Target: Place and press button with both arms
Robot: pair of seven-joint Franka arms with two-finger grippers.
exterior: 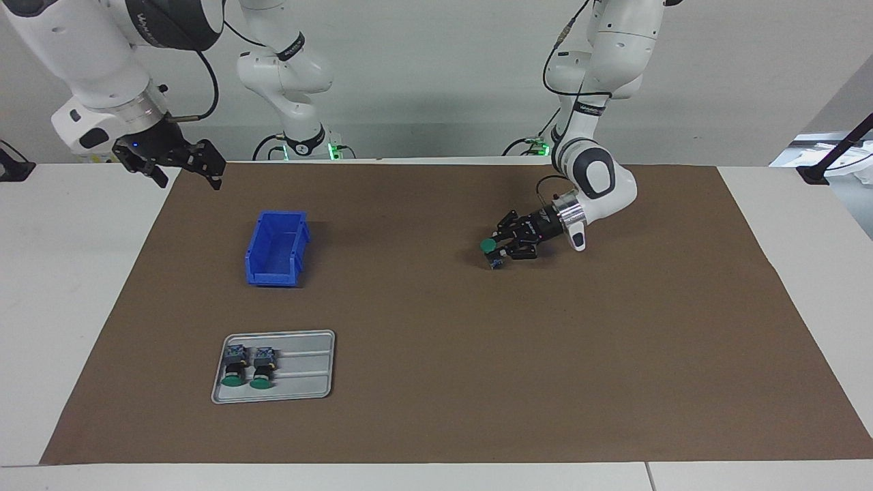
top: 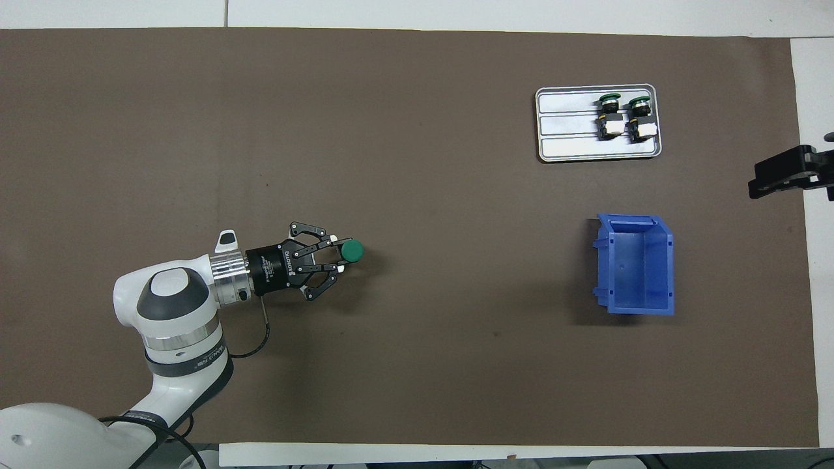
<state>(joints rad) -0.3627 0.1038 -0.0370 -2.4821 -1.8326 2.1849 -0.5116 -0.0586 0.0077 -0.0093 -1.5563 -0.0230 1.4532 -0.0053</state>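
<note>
My left gripper (exterior: 503,251) is low over the middle of the brown mat (exterior: 436,382), shut on a green-capped button (exterior: 488,245). The button stands cap up, its blue-grey block at or just above the mat. In the overhead view the left gripper (top: 337,258) clasps the button's body under the green cap (top: 352,251). Two more green-capped buttons (exterior: 235,368) (exterior: 261,372) lie side by side on a grey tray (exterior: 307,372). My right gripper (exterior: 189,181) is open and empty, raised over the mat's edge at the right arm's end, where that arm waits.
A blue open bin (exterior: 273,274) stands on the mat between the tray and the robots. In the overhead view the bin (top: 671,267), the tray (top: 567,140) and the right gripper (top: 788,174) are all at the right arm's end.
</note>
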